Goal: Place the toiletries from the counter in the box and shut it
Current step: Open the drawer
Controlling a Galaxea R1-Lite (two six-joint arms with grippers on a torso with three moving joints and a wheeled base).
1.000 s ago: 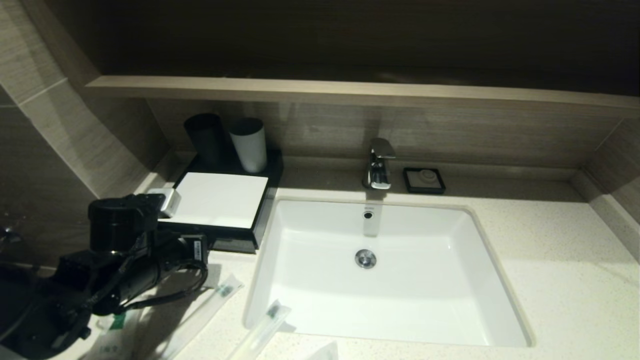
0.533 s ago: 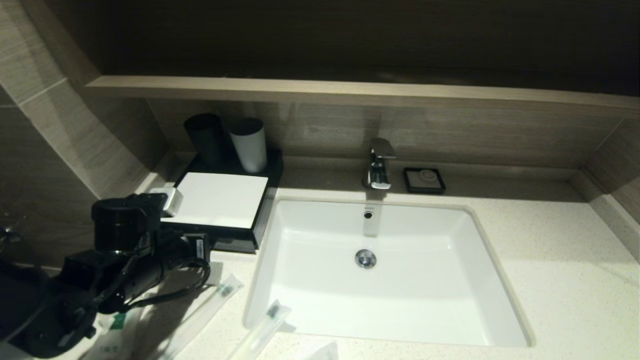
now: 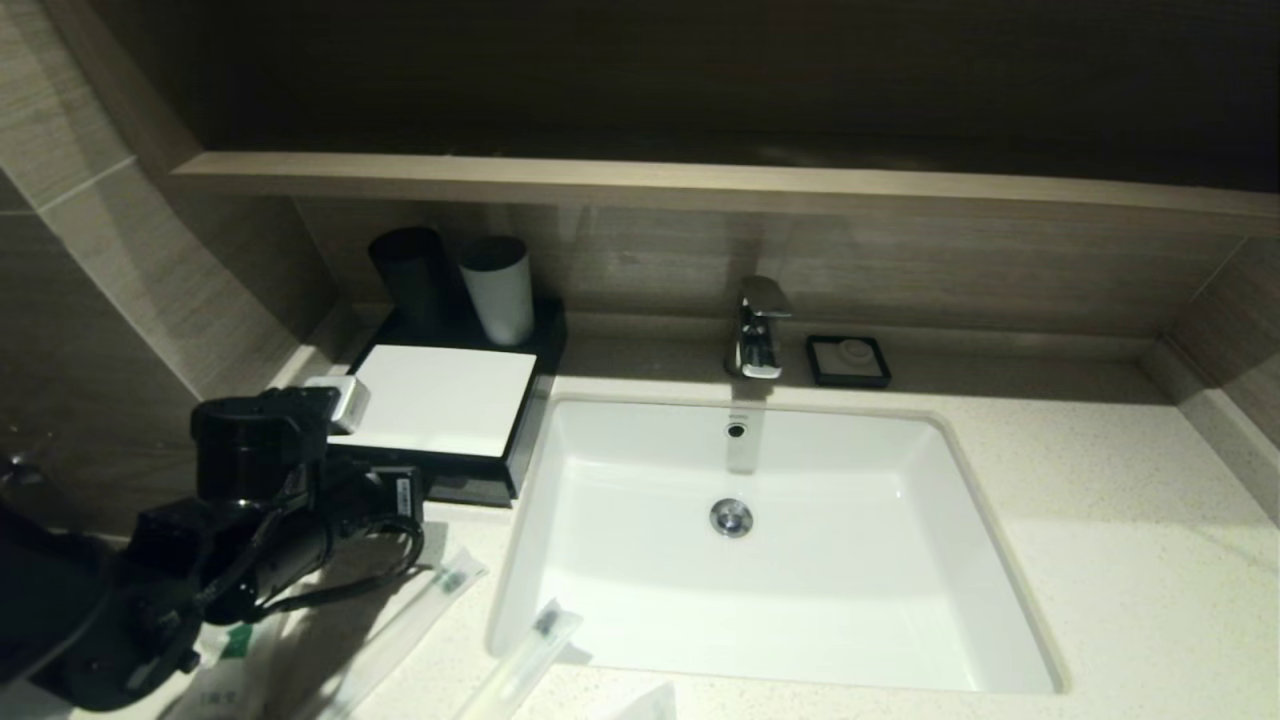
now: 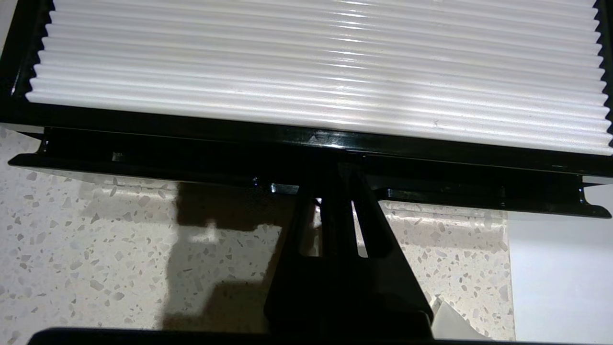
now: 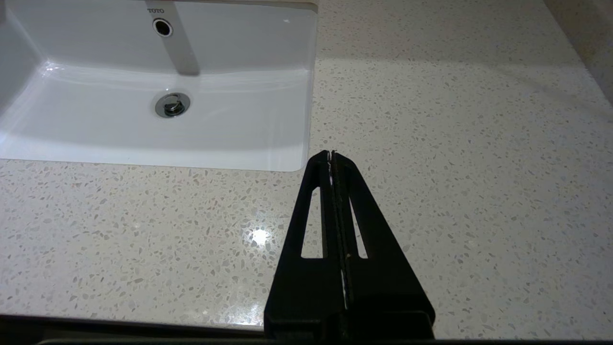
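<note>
Black box [image 3: 470, 480], speckled white counter [image 3: 1120, 600]

The black left gripper [image 4: 335, 184] reaches forward low at the robot's left with fingers pressed together, while the black right gripper [image 5: 331, 155] hovers, fingers likewise closed.

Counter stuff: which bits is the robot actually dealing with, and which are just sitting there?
Job:
box
sleeves
sachet
left gripper, at the box front

Bystanders:
cups
soap dish
tap
basin
</note>
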